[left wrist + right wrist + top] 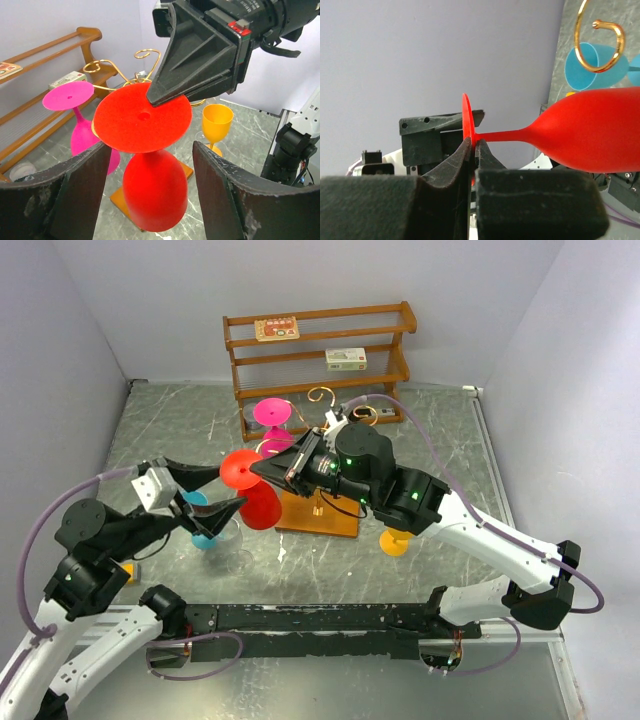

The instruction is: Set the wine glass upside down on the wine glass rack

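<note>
The right hand is clamped on the rim of the red wine glass's foot and holds the glass upside down, bowl low and foot on top, just beside the left front of the wine glass rack. The glass hangs in the air above the marbled worktop, free of the rack's gold curls. The left hand is empty, its fingers apart on either side of the stem and upper bowl; they appear not to touch it.

A pink glass already hangs inverted at the far side of the rack. An orange glass stands upright on the worktop to the right of the rack, and a blue one sits near the left arm.

By the look of it, lifting and turning over are done. What remains is the delicate part: guiding the stem into a free curl so the foot rests on the wire, then letting go.
</note>
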`<control>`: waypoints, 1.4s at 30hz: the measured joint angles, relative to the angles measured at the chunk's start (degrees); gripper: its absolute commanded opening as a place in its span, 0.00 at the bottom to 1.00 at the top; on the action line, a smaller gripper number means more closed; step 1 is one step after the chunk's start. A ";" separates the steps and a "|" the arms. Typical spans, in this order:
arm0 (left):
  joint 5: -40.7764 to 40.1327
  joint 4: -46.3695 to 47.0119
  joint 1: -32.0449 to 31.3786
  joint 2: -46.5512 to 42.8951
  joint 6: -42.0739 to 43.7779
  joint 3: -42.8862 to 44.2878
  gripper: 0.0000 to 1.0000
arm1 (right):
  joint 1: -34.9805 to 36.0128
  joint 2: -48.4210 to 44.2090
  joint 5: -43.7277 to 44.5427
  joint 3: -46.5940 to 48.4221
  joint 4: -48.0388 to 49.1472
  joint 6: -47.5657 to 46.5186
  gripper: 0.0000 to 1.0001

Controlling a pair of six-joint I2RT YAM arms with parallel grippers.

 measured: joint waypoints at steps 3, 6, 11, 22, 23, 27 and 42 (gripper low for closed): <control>-1.22 -1.01 0.00 -1.92 -0.46 -0.13 0.80 | 0.00 0.00 1.42 -0.07 -1.31 1.68 0.00; -2.64 -1.86 0.00 -3.56 -0.94 -0.13 0.80 | 0.00 0.00 3.26 -0.11 -2.05 2.73 0.00; -4.85 -3.63 0.00 -4.96 -2.36 -0.13 0.81 | 0.00 0.00 6.56 -0.11 -3.21 3.56 0.00; -8.44 -4.57 0.00 -6.75 -6.49 -0.15 0.82 | 0.00 -0.02 14.16 -0.11 -6.14 3.93 0.00; -8.57 -4.59 0.00 -6.78 -6.69 -0.15 0.82 | 0.00 0.00 14.84 -0.11 -6.38 3.82 0.00; -9.05 -5.05 0.00 -6.78 -7.45 -0.13 0.82 | 0.00 0.00 16.94 -0.11 -7.13 3.85 0.00; -13.86 -5.38 0.00 -6.73 -11.74 -0.13 0.82 | -0.04 -0.96 25.35 -0.33 -10.21 4.20 0.00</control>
